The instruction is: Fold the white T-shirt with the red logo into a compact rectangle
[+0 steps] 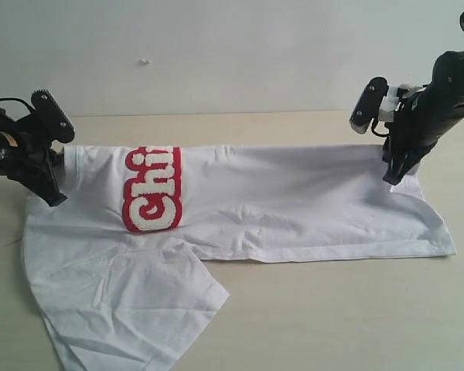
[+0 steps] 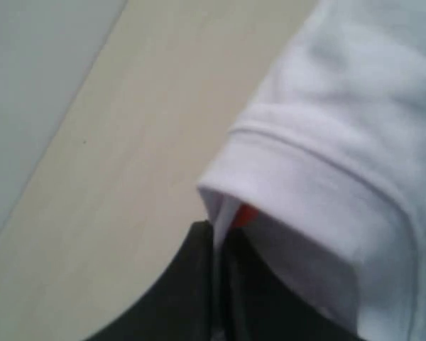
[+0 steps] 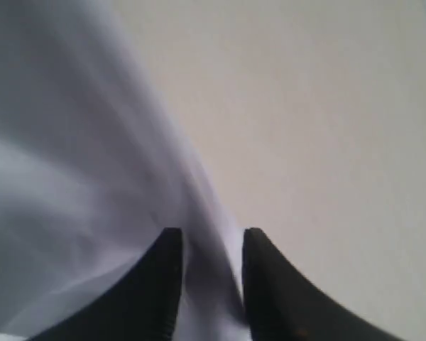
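Both grippers are at the T-shirt (image 1: 294,209), which lies half-folded on the tabletop (image 1: 332,309), stretched between them: left gripper (image 1: 54,193) closed on the collar (image 2: 305,177), right gripper (image 1: 394,174) opening around the hem end. Such light, limp cloth will likely sag and slip, so doubled edges are the place to hold. Only the left wrist view shows the orange label (image 2: 247,213) by the jaws; only the exterior view shows the logo (image 1: 151,189).
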Controlling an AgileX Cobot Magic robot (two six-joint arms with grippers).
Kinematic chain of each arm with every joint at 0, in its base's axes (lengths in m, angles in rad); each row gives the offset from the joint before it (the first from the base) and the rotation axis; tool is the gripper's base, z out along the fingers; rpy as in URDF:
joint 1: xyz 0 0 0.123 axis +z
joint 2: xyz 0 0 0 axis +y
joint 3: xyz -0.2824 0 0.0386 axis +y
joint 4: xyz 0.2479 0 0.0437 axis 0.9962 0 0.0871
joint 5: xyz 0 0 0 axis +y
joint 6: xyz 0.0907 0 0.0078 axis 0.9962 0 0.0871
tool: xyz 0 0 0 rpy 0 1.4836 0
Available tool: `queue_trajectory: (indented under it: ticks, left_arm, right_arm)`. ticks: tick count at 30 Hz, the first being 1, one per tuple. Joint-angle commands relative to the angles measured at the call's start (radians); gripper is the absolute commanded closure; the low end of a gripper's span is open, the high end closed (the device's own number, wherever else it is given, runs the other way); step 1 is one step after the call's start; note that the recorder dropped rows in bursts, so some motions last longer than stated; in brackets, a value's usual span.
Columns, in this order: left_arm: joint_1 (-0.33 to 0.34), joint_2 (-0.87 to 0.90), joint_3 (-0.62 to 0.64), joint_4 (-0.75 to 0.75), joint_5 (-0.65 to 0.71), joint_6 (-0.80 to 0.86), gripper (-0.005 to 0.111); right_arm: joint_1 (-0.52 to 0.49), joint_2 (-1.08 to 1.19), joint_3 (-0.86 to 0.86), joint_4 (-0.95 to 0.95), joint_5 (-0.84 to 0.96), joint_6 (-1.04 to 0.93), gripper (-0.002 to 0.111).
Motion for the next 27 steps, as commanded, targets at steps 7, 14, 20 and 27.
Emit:
queue_trajectory:
  ticks: [7, 14, 20, 27]
  left_arm:
    - [0.009, 0.029, 0.001, -0.007, -0.09, -0.094, 0.107]
    - [0.009, 0.029, 0.001, -0.007, -0.096, -0.094, 0.107]
    - [0.009, 0.029, 0.001, -0.007, -0.109, -0.13, 0.107]
    - [0.009, 0.029, 0.001, -0.007, -0.106, -0.132, 0.107]
  right_arm:
    - [-0.006, -0.001, -0.001, -0.04, -0.071, 0.093, 0.031]
    - [-0.006, -0.001, -0.001, 0.124, -0.027, 0.102, 0.07]
    - [-0.006, -0.001, -0.001, 0.145, 0.013, 0.063, 0.108]
    - [-0.006, -0.001, -0.001, 0.145, 0.02, 0.063, 0.108]
